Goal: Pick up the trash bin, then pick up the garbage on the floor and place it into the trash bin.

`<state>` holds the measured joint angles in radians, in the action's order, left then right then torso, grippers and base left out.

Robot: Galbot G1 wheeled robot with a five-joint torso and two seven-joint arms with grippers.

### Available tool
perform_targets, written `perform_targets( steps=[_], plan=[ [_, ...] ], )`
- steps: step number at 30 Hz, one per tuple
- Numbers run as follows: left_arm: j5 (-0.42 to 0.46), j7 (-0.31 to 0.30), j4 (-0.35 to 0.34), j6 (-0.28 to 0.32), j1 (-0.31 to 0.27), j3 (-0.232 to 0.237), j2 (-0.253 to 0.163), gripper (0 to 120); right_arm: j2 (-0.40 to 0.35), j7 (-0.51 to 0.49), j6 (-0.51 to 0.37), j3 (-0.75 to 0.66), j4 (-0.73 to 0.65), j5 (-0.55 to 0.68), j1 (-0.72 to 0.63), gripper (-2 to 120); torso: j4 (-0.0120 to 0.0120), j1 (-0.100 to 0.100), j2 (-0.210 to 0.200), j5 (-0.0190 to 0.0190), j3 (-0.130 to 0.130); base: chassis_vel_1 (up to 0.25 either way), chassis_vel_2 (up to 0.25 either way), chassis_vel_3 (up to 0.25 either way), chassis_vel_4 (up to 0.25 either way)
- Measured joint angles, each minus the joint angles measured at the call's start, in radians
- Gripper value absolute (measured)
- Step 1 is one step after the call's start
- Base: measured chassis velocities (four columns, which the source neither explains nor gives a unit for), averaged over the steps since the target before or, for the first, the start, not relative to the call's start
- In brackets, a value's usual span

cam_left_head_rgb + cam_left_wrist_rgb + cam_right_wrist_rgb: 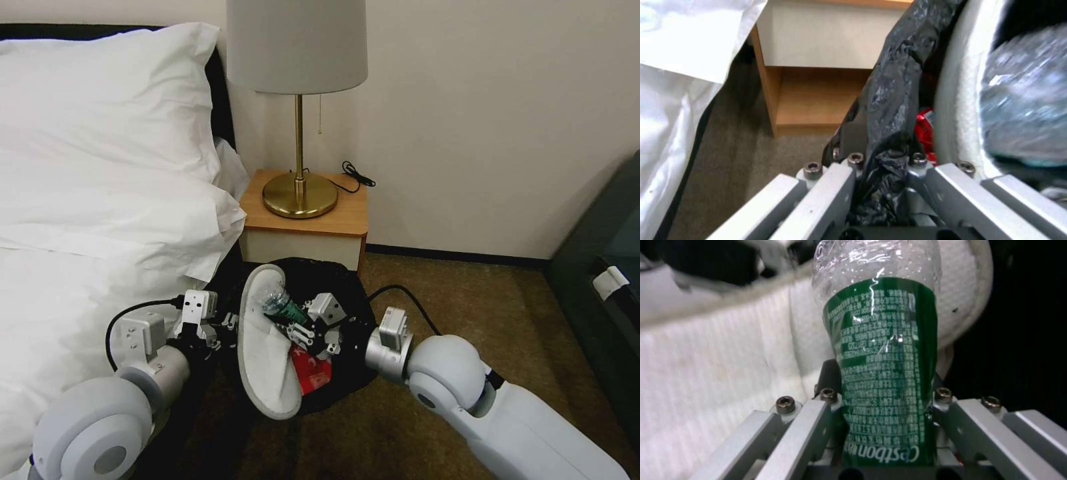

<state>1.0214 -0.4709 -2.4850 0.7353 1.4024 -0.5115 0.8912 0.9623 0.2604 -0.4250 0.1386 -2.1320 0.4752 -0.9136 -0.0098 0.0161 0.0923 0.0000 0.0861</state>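
The left tool (882, 186) is clamped on the bag-lined rim of the trash bin (337, 390), beside the bed's edge. The right tool (887, 400) grips a green bottle (885, 373) over the bin's mouth, against 1 white slipper (263, 353) lying across a red wrapper (310, 373).

bin (347, 280): held up off floor, just in front of nightstand (313, 220), bed (100, 200) to its left
lamp (298, 193): on nightstand, behind bin
slipper (263, 347): in bin, left side, near end sticking out over rim
bottle (283, 307): in bin, lying against slipper's right
wrapper (310, 373): in bin, near side, right of slipper
left gripper (882, 173): on bin's left rim, bag between fingers
right gripper (885, 396): inside bin, around bottle
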Motion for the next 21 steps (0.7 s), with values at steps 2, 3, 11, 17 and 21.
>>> perform_targets(
  steps=[2,3,11,17,21],
  plan=[
    [0.0,0.0,0.0,0.0,-0.001,-0.002,0.0,1,0.002,-0.001,-0.004,0.002,0.004,-0.004,0.0,20,0.0,0.0,0.0,0.0,0.0,0.0,0.0,0.0,0.0],
    [0.0,0.0,0.0,0.0,-0.002,-0.004,0.0,1,0.002,-0.001,-0.007,0.003,0.006,-0.007,-0.001,20,0.0,0.0,0.0,0.0,0.0,0.0,0.0,0.0,0.0],
    [0.0,0.004,0.002,0.0,-0.01,-0.007,0.004,1,0.004,-0.011,-0.021,0.004,0.019,-0.029,-0.004,25,0.0,0.0,0.0,0.0001,0.0,0.0,0.0,0.0,0.0],
    [0.002,0.005,0.006,0.0,-0.015,-0.008,0.007,1,0.007,-0.051,-0.022,-0.003,0.0,-0.005,0.008,45,0.0,0.0,0.0,0.0002,0.0,0.0,0.0,0.0,0.0],
    [0.002,0.006,0.01,0.0,-0.016,-0.008,0.01,1,0.006,-0.065,-0.024,-0.012,-0.016,0.009,0.011,57,-0.0001,0.0,0.0,0.0001,0.0,0.0,0.0,0.0,0.0]
  ],
)
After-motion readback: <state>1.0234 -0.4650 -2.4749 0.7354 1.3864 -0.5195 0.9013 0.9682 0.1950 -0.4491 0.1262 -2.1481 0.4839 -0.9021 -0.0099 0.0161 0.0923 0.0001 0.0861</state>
